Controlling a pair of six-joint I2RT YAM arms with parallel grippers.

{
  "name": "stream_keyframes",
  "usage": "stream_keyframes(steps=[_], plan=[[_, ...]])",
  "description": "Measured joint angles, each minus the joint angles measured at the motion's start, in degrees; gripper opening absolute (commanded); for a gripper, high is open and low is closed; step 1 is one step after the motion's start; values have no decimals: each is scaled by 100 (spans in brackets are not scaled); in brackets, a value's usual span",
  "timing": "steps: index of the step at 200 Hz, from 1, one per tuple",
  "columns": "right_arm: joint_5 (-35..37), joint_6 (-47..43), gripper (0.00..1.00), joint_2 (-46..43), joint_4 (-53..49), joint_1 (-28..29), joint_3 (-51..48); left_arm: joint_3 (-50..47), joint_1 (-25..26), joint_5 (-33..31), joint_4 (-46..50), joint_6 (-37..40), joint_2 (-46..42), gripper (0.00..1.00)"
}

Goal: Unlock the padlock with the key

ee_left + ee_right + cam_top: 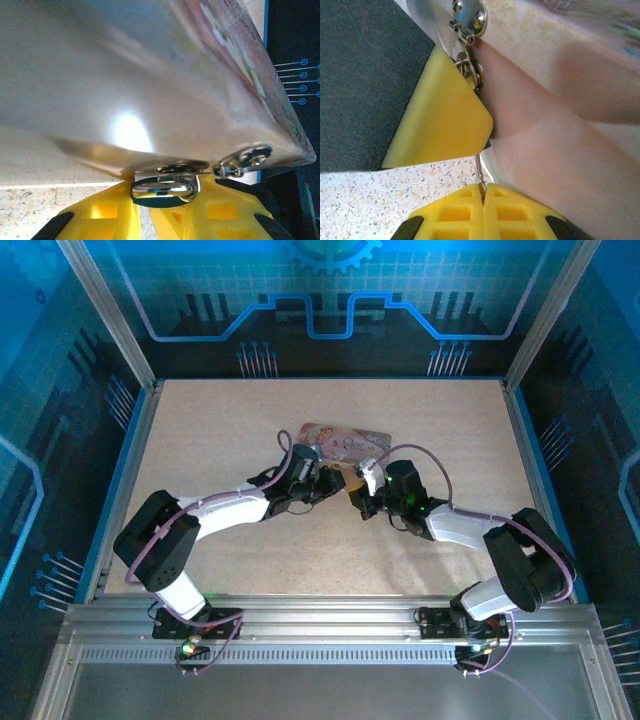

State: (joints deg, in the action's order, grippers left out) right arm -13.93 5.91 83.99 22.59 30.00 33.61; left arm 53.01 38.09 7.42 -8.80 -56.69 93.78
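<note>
Padlock (165, 188), one, clamped in left hand (159, 200); one key (479, 171) pinched in right hand (483, 189).

The right hand (483, 189), pads pressed together, pinches the thin key (479, 171), which points toward twelve o'clock at the padlock (474, 72).

1. One tin (345, 443), pink, with a picture lid.
2. One metal hasp (467, 15), on the tin's side wall.
3. One padlock (162, 189), hanging at the tin's hasp.
4. One key (480, 175), a thin sliver just beside the tin's wall.
5. Two grippers, left gripper (143, 212) and right gripper (484, 200), both at the tin's near side.
6. One table (450, 420), under the tin.
</note>
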Motion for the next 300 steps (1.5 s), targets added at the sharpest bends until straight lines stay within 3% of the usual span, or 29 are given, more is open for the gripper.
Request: stream_keyframes(steps=[179,300], plan=[[-289,42,0,-70,304,-81,26,55,-22,46,208,-39,-170,3],[-328,557,0,595,876,-164,125,63,-85,-68,-146,-85,208,7]])
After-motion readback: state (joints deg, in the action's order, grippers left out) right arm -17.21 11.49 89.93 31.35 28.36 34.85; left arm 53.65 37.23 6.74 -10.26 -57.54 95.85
